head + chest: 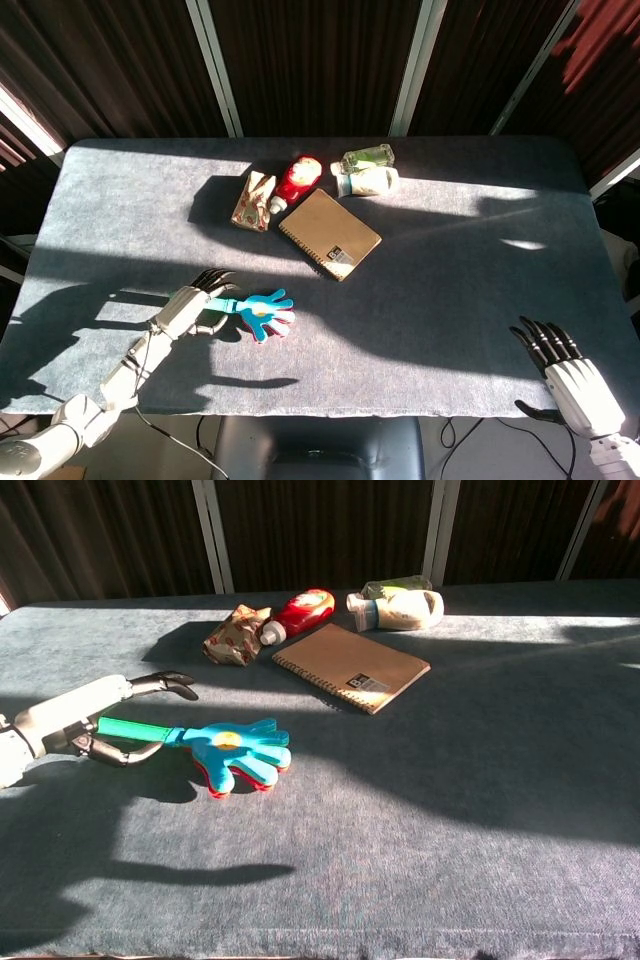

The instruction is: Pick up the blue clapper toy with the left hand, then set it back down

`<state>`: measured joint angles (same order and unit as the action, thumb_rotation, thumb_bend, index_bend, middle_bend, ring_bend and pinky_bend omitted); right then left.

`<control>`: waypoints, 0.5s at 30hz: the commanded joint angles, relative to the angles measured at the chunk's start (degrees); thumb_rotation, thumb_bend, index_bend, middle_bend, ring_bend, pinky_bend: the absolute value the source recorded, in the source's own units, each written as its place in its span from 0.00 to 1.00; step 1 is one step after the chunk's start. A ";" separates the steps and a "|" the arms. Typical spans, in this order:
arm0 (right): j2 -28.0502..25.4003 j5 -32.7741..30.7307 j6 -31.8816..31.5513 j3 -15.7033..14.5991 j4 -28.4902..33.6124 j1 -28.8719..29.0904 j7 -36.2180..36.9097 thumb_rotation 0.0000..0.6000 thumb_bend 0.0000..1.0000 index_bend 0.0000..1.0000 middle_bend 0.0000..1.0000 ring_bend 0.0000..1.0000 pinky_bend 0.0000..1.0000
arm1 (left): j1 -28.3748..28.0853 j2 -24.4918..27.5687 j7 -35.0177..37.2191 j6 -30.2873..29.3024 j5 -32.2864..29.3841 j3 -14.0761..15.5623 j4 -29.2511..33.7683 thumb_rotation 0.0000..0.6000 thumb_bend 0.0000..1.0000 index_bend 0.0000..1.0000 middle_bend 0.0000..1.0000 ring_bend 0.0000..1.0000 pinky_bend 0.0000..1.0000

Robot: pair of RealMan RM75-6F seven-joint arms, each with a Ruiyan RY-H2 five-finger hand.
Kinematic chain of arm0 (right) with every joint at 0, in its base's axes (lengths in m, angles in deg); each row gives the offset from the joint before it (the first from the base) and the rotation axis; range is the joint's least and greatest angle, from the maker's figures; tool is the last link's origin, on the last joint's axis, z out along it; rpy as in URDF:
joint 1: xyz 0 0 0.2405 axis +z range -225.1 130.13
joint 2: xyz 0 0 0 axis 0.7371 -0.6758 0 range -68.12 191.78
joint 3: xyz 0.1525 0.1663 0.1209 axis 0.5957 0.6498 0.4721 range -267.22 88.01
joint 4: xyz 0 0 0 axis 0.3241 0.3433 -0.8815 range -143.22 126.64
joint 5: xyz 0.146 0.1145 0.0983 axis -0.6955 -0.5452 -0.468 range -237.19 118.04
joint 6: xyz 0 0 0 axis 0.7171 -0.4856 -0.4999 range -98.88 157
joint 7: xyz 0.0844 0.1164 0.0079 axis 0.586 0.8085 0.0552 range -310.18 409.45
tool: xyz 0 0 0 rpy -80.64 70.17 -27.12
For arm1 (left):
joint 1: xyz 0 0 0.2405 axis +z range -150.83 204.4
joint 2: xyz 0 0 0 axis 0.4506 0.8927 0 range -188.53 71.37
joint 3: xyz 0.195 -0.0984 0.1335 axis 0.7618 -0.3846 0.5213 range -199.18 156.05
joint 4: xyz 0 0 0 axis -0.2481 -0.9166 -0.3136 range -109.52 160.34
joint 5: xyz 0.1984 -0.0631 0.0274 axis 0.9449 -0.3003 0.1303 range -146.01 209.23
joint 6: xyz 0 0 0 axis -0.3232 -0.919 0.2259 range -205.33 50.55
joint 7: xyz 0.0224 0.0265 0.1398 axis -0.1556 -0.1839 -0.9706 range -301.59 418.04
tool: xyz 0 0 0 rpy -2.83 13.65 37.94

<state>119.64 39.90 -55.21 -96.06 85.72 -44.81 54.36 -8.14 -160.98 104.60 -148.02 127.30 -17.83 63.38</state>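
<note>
The blue clapper toy (262, 312) (238, 750), shaped like a hand with red layers under it and a green handle, lies on the grey table at the front left. My left hand (190, 305) (90, 715) is at the handle's end. Its fingers (165, 683) are stretched out above the handle and apart from it, and the thumb curls under the handle on the near side. My right hand (565, 370) hovers at the table's front right corner with its fingers spread and nothing in it. The chest view does not show it.
A brown spiral notebook (330, 233) (350, 667) lies behind the clapper toy. Further back are a crumpled snack packet (254, 200), a red bottle (298, 178), a white bottle (366, 181) and a green container (368, 156). Strong sunlight and shadows cross the table (450, 290).
</note>
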 commanded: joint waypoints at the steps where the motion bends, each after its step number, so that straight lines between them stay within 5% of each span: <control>1: 0.08 -0.01 0.09 -0.01 0.00 0.01 -0.12 1.00 0.06 0.00 0.00 0.00 0.00 | 0.49 1.45 -1.75 -0.42 0.00 0.20 1.98 1.00 0.42 0.10 0.00 0.00 0.00; 7: -0.01 -0.08 -0.61 0.18 0.11 -0.25 -0.22 1.00 0.06 0.00 0.00 0.00 0.00 | 3.45 8.19 -11.00 -6.92 0.50 0.21 12.39 1.00 0.42 0.05 0.00 0.00 0.00; 10: 0.04 -0.17 -1.69 0.52 0.03 -0.62 -0.11 1.00 0.06 0.00 0.00 0.00 0.00 | 7.97 15.86 -21.23 -15.59 1.95 0.90 23.54 1.00 0.41 0.02 0.00 0.00 0.00; 15: 1.92 -0.90 -3.70 1.94 -0.80 -1.27 -1.93 1.00 0.06 0.00 0.00 0.00 0.00 | 19.71 26.94 -44.21 -26.81 3.64 6.08 41.37 1.00 0.42 0.00 0.00 0.00 0.00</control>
<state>121.08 39.19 -58.39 -94.53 85.22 -45.86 52.94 1.58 -143.88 77.54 -163.77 128.95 -15.63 92.00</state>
